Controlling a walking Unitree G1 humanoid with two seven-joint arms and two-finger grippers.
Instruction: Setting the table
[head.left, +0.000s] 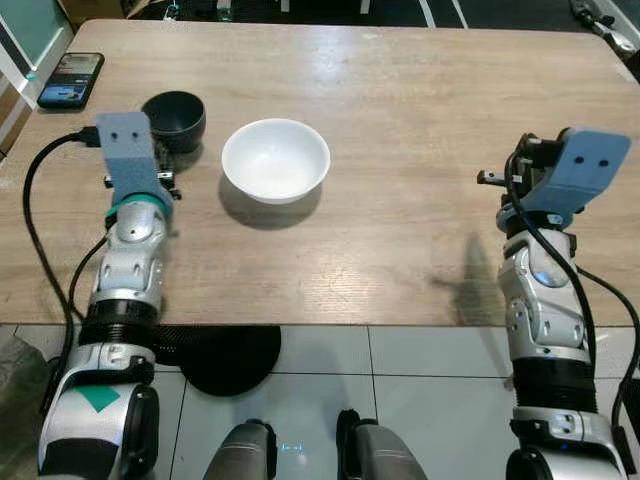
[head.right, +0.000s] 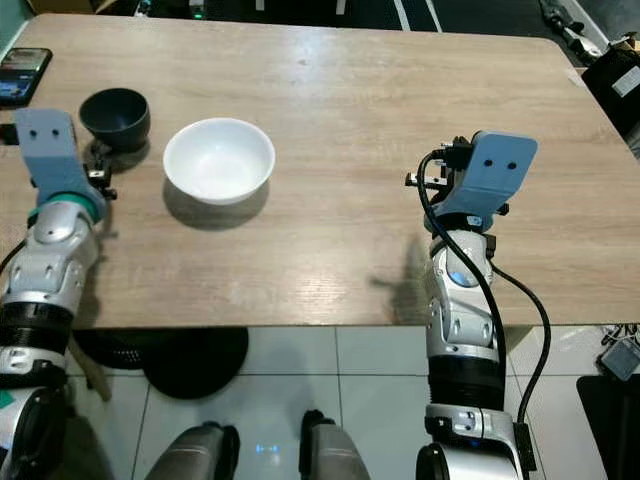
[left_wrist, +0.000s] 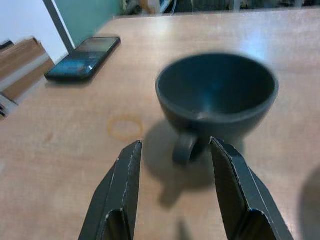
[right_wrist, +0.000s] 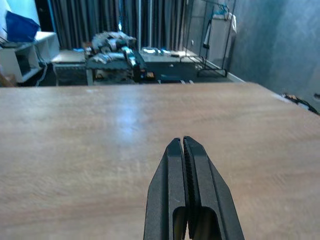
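A dark cup (head.left: 175, 118) with a small handle stands on the wooden table (head.left: 400, 110) at the left. Beside it, toward the middle, sits a white bowl (head.left: 275, 158). My left gripper (left_wrist: 175, 150) is open just short of the cup (left_wrist: 217, 95), its fingers either side of the handle (left_wrist: 185, 148) without touching it. My right gripper (right_wrist: 183, 150) is shut with nothing in it, held above the right part of the table, where its arm (head.left: 545, 190) rises from the near edge.
A phone (head.left: 71, 78) lies at the table's far left corner. A black round table base (head.left: 225, 355) stands on the tiled floor below the near edge. Furniture and cables stand beyond the far edge.
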